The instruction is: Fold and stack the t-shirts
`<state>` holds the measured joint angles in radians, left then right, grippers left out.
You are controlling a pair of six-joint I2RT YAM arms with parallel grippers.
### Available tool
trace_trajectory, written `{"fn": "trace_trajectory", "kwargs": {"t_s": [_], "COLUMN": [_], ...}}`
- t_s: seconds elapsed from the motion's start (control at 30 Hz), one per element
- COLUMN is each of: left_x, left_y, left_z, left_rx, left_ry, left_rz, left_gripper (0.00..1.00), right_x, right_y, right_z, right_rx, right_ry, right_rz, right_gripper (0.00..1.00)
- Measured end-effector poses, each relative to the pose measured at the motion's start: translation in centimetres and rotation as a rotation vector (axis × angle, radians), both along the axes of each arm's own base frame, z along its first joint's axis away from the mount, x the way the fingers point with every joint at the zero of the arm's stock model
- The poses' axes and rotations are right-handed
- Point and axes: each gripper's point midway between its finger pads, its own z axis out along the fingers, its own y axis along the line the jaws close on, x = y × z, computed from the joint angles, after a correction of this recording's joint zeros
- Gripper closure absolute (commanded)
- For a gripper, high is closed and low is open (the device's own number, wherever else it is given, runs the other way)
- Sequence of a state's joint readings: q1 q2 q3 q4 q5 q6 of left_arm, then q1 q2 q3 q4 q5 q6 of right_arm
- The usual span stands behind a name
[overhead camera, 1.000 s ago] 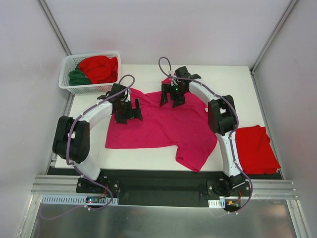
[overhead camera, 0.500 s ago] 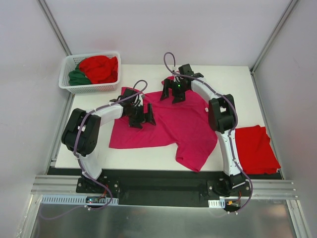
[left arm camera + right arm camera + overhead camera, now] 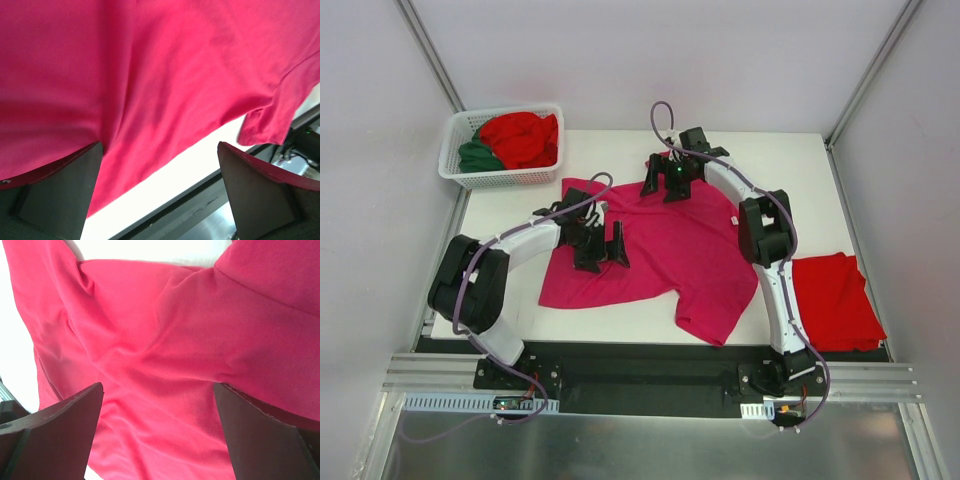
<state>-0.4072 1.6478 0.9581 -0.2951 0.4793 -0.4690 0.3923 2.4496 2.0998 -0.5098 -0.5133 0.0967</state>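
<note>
**One shirt folded, the pink one spread, two more in the basket**

The left end effector (image 3: 603, 248) hangs low over the left half of the magenta-pink t-shirt (image 3: 670, 250), jaws spread wide and empty. The right end effector (image 3: 665, 188), just as wide and holding nothing, hovers over the shirt's far edge. The shirt lies open but rumpled mid-table (image 3: 780, 170), one sleeve trailing toward the near edge; no fold looks begun. At the near right, a folded red t-shirt (image 3: 835, 300) seems finished and would start the stack. In the white lattice basket (image 3: 455, 165) at the far left, a crumpled red t-shirt (image 3: 520, 138) and a dark green t-shirt (image 3: 478, 156) wait. Nothing appears to block either arm.
</note>
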Motion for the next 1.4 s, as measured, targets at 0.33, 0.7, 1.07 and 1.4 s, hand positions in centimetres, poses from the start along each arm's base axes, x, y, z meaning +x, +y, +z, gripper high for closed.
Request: {"fn": "trace_trajectory", "kwargs": {"t_s": [0.33,0.7,1.07,1.4], "left_x": [-0.5,-0.8,-1.6,-2.2], "left_y": [1.6,4.2,9.0,10.3], "left_z": [3.3,2.5,-1.6,-2.2], "left_rx": [0.073,0.192,0.311,0.323], "left_ry": [-0.056,-0.049,0.068,0.090], "left_rz": [-0.027,0.011,0.096,0.118], "left_gripper": [0.01,0.01,0.01,0.01], "right_x": [0.5,1.3,3.0,0.0], "right_y": [-0.4,0.9,7.2,9.6], "right_z": [-0.2,1.5,5.5,1.0], "right_rx": [-0.030,0.097,0.396,0.369], "right_ry": [-0.014,-0.012,-0.032,0.085], "right_rz": [-0.010,-0.026,0.022,0.073], "right_gripper": [0.04,0.04,0.04,0.04]}}
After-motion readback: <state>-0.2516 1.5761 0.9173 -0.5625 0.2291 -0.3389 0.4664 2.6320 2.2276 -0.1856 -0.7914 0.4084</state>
